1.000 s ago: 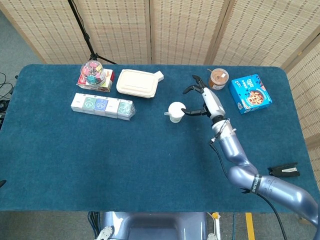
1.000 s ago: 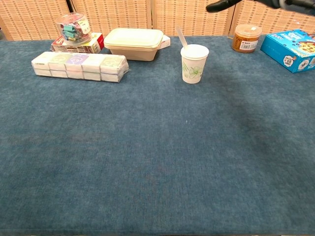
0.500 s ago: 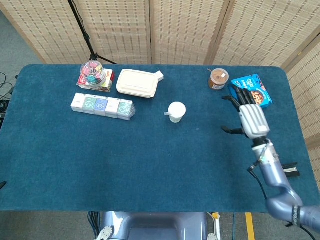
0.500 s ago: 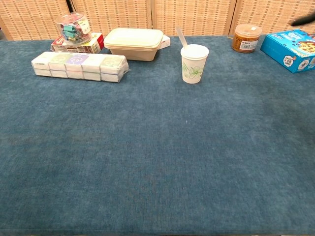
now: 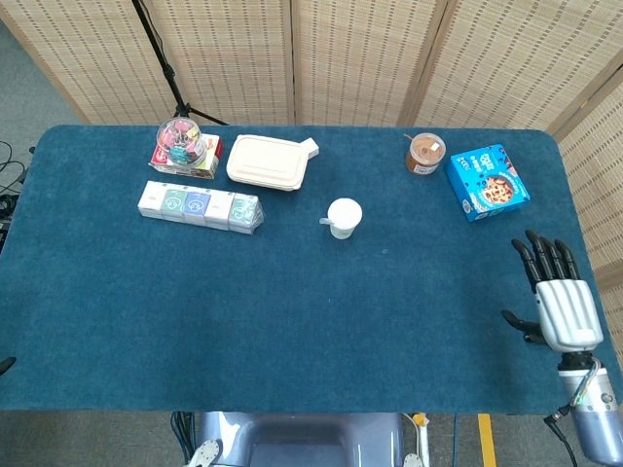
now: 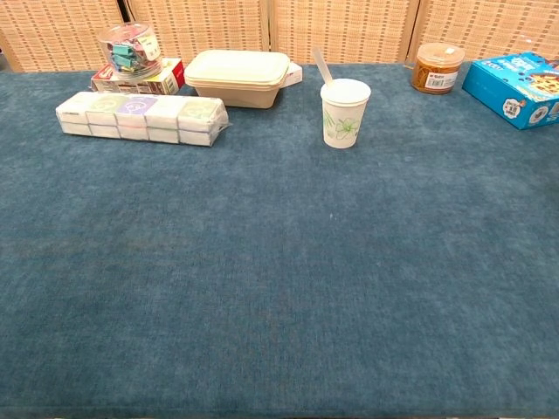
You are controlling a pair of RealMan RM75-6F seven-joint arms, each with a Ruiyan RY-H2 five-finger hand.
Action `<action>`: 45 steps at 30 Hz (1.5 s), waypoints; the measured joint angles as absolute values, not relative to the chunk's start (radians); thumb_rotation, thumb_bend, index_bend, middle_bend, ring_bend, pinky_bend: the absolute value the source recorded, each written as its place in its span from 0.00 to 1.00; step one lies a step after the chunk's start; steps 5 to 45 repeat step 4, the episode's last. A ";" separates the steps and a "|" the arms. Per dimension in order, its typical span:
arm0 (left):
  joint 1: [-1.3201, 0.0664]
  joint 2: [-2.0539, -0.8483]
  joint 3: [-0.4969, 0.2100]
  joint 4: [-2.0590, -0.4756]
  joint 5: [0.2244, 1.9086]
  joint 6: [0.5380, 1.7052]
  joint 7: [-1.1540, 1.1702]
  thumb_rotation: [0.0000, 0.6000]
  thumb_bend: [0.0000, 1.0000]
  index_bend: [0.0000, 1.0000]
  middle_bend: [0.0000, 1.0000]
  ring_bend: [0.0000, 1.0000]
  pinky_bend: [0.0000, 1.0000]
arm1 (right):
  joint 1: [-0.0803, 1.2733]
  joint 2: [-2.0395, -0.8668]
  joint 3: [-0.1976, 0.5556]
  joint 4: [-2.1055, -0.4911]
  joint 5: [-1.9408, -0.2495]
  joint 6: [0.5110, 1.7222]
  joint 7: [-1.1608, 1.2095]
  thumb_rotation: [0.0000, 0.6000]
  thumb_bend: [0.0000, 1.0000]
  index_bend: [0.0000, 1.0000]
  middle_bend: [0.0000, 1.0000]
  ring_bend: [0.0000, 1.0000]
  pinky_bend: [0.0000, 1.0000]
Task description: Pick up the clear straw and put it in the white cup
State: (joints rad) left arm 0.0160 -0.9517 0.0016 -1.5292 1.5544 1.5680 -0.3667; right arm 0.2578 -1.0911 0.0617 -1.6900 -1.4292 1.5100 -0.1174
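Note:
The white cup (image 5: 344, 215) (image 6: 344, 113) stands upright near the middle of the blue table, with a green leaf print on its side. The clear straw (image 6: 320, 66) leans out of the cup toward the far left; in the head view it shows as a short stub (image 5: 327, 223) at the cup's left. My right hand (image 5: 556, 297) hovers at the table's right front edge, far from the cup, fingers spread and holding nothing. It does not show in the chest view. A fingertip of my left hand shows at the head view's left edge.
At the back left sit a cream lidded food box (image 5: 269, 161), a jar of coloured clips (image 5: 181, 141) on a red box, and a row of small packets (image 5: 201, 206). A brown jar (image 5: 424, 153) and a blue cereal box (image 5: 488, 182) stand at the back right.
My right hand has pulled away from beside the cup, swinging right and back toward the table's front right edge. The straw stays in the cup.

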 measured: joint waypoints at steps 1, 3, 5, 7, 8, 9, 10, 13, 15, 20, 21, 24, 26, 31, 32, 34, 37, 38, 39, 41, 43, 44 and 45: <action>0.015 -0.952 0.000 -1.531 1.552 1.566 -0.365 1.00 0.00 0.00 0.00 0.00 0.00 | 0.237 -1.097 0.053 -1.690 -1.441 1.537 -0.124 1.00 0.00 0.00 0.00 0.00 0.00; 0.014 -0.952 -0.002 -1.534 1.548 1.564 -0.363 1.00 0.00 0.00 0.00 0.00 0.00 | 0.205 -1.109 0.040 -1.689 -1.458 1.575 -0.133 1.00 0.00 0.00 0.00 0.00 0.00; 0.014 -0.952 -0.003 -1.534 1.546 1.564 -0.363 1.00 0.00 0.00 0.00 0.00 0.00 | 0.185 -1.119 0.031 -1.686 -1.469 1.597 -0.138 1.00 0.00 0.00 0.00 0.00 0.00; 0.014 -0.952 -0.003 -1.534 1.546 1.564 -0.363 1.00 0.00 0.00 0.00 0.00 0.00 | 0.185 -1.119 0.031 -1.686 -1.469 1.597 -0.138 1.00 0.00 0.00 0.00 0.00 0.00; 0.014 -0.952 -0.003 -1.534 1.546 1.564 -0.363 1.00 0.00 0.00 0.00 0.00 0.00 | 0.185 -1.119 0.031 -1.686 -1.469 1.597 -0.138 1.00 0.00 0.00 0.00 0.00 0.00; 0.014 -0.952 -0.003 -1.534 1.546 1.564 -0.363 1.00 0.00 0.00 0.00 0.00 0.00 | 0.185 -1.119 0.031 -1.686 -1.469 1.597 -0.138 1.00 0.00 0.00 0.00 0.00 0.00; 0.014 -0.952 -0.003 -1.534 1.546 1.564 -0.363 1.00 0.00 0.00 0.00 0.00 0.00 | 0.185 -1.119 0.031 -1.686 -1.469 1.597 -0.138 1.00 0.00 0.00 0.00 0.00 0.00; 0.014 -0.952 -0.003 -1.534 1.546 1.564 -0.363 1.00 0.00 0.00 0.00 0.00 0.00 | 0.185 -1.119 0.031 -1.686 -1.469 1.597 -0.138 1.00 0.00 0.00 0.00 0.00 0.00; 0.014 -0.952 -0.003 -1.534 1.546 1.564 -0.363 1.00 0.00 0.00 0.00 0.00 0.00 | 0.185 -1.119 0.031 -1.686 -1.469 1.597 -0.138 1.00 0.00 0.00 0.00 0.00 0.00; 0.014 -0.952 -0.003 -1.534 1.546 1.564 -0.363 1.00 0.00 0.00 0.00 0.00 0.00 | 0.185 -1.119 0.031 -1.686 -1.469 1.597 -0.138 1.00 0.00 0.00 0.00 0.00 0.00; 0.014 -0.952 -0.003 -1.534 1.546 1.564 -0.363 1.00 0.00 0.00 0.00 0.00 0.00 | 0.185 -1.119 0.031 -1.686 -1.469 1.597 -0.138 1.00 0.00 0.00 0.00 0.00 0.00; 0.014 -0.952 -0.003 -1.534 1.546 1.564 -0.363 1.00 0.00 0.00 0.00 0.00 0.00 | 0.185 -1.119 0.031 -1.686 -1.469 1.597 -0.138 1.00 0.00 0.00 0.00 0.00 0.00; 0.014 -0.952 -0.003 -1.534 1.546 1.564 -0.363 1.00 0.00 0.00 0.00 0.00 0.00 | 0.185 -1.119 0.031 -1.686 -1.469 1.597 -0.138 1.00 0.00 0.00 0.00 0.00 0.00; 0.014 -0.952 -0.003 -1.534 1.546 1.564 -0.363 1.00 0.00 0.00 0.00 0.00 0.00 | 0.185 -1.119 0.031 -1.686 -1.469 1.597 -0.138 1.00 0.00 0.00 0.00 0.00 0.00; 0.014 -0.952 -0.003 -1.534 1.546 1.564 -0.363 1.00 0.00 0.00 0.00 0.00 0.00 | 0.185 -1.119 0.031 -1.686 -1.469 1.597 -0.138 1.00 0.00 0.00 0.00 0.00 0.00; 0.014 -0.952 -0.003 -1.534 1.546 1.564 -0.363 1.00 0.00 0.00 0.00 0.00 0.00 | 0.185 -1.119 0.031 -1.686 -1.469 1.597 -0.138 1.00 0.00 0.00 0.00 0.00 0.00; 0.014 -0.952 -0.003 -1.534 1.546 1.564 -0.363 1.00 0.00 0.00 0.00 0.00 0.00 | 0.185 -1.119 0.031 -1.686 -1.469 1.597 -0.138 1.00 0.00 0.00 0.00 0.00 0.00; 0.014 -0.952 -0.003 -1.534 1.546 1.564 -0.363 1.00 0.00 0.00 0.00 0.00 0.00 | 0.185 -1.119 0.031 -1.686 -1.469 1.597 -0.138 1.00 0.00 0.00 0.00 0.00 0.00; 0.014 -0.952 -0.003 -1.534 1.546 1.564 -0.363 1.00 0.00 0.00 0.00 0.00 0.00 | 0.185 -1.119 0.031 -1.686 -1.469 1.597 -0.138 1.00 0.00 0.00 0.00 0.00 0.00; 0.014 -0.952 -0.003 -1.534 1.546 1.564 -0.363 1.00 0.00 0.00 0.00 0.00 0.00 | 0.185 -1.119 0.031 -1.686 -1.469 1.597 -0.138 1.00 0.00 0.00 0.00 0.00 0.00; 0.014 -0.952 -0.003 -1.534 1.546 1.564 -0.363 1.00 0.00 0.00 0.00 0.00 0.00 | 0.185 -1.119 0.031 -1.686 -1.469 1.597 -0.138 1.00 0.00 0.00 0.00 0.00 0.00; 0.014 -0.952 -0.003 -1.534 1.546 1.564 -0.363 1.00 0.00 0.00 0.00 0.00 0.00 | 0.185 -1.119 0.031 -1.686 -1.469 1.597 -0.138 1.00 0.00 0.00 0.00 0.00 0.00; 0.014 -0.952 -0.003 -1.534 1.546 1.564 -0.363 1.00 0.00 0.00 0.00 0.00 0.00 | 0.185 -1.119 0.031 -1.686 -1.469 1.597 -0.138 1.00 0.00 0.00 0.00 0.00 0.00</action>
